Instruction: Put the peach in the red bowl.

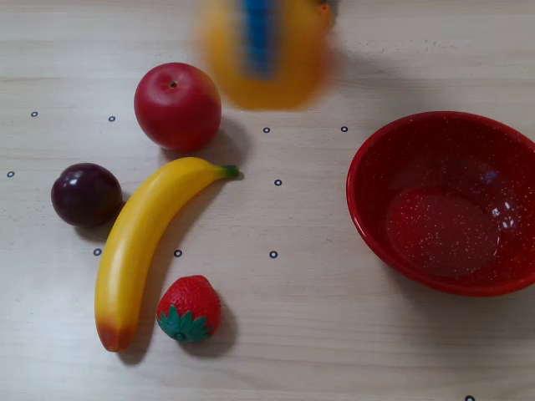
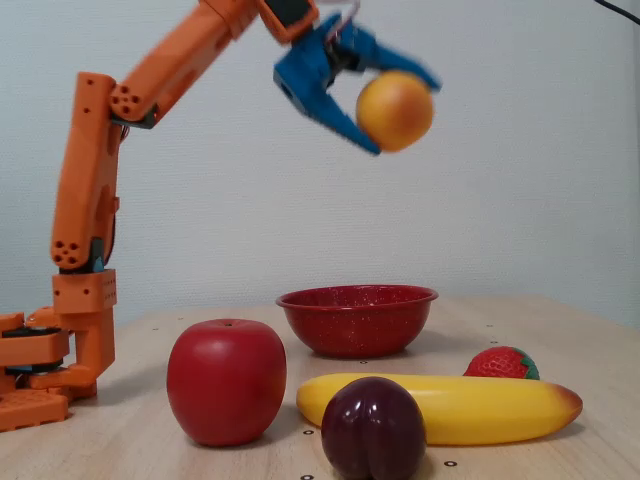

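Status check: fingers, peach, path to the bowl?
Gripper shut on peach, held high. Red bowl empty. Nothing in the way.

Yellow-orange peach (image 2: 395, 110) — white-speckled red bowl (image 1: 443, 205) — blue gripper (image 2: 385, 108)

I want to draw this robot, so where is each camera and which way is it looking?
Overhead view: sits above the table, looking straight down; of the robot, only the blurred gripper holding the peach shows at the top edge.
Fixed view: sits low at table height, looking sideways past the plum toward the wall; most of the orange arm shows.
Both share the peach, red apple, banana, strawberry and red bowl.
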Action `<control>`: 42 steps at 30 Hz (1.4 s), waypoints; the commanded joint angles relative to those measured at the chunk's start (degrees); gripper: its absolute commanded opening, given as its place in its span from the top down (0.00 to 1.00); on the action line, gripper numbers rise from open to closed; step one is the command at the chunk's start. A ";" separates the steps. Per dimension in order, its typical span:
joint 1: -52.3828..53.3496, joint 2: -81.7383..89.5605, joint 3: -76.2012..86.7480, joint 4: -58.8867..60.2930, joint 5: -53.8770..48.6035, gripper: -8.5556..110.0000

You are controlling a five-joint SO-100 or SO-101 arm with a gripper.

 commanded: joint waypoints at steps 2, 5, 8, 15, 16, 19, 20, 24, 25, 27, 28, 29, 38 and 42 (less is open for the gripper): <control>9.76 5.01 -1.23 2.02 -5.54 0.93; 16.17 1.05 -0.26 5.54 -10.11 0.93; 19.69 -3.96 0.62 7.21 -14.15 0.93; 22.06 -17.14 -0.09 7.47 -17.49 0.93; 22.06 -18.72 -0.09 6.86 -17.40 0.93; 21.88 -23.12 -0.18 4.22 -16.96 0.93; 21.80 -24.61 -0.18 3.16 -16.87 0.93; 21.88 -29.18 1.32 -0.09 -15.91 0.93; 21.88 -30.06 2.37 -0.88 -15.47 0.93; 21.80 -31.29 4.48 -2.37 -15.47 0.87; 21.53 -31.73 5.19 -2.64 -16.70 0.78; 21.27 -32.08 5.27 -2.37 -18.28 0.66; 18.02 -21.45 5.45 -3.43 -15.38 0.49; 17.23 -12.74 6.50 -3.96 -12.30 0.49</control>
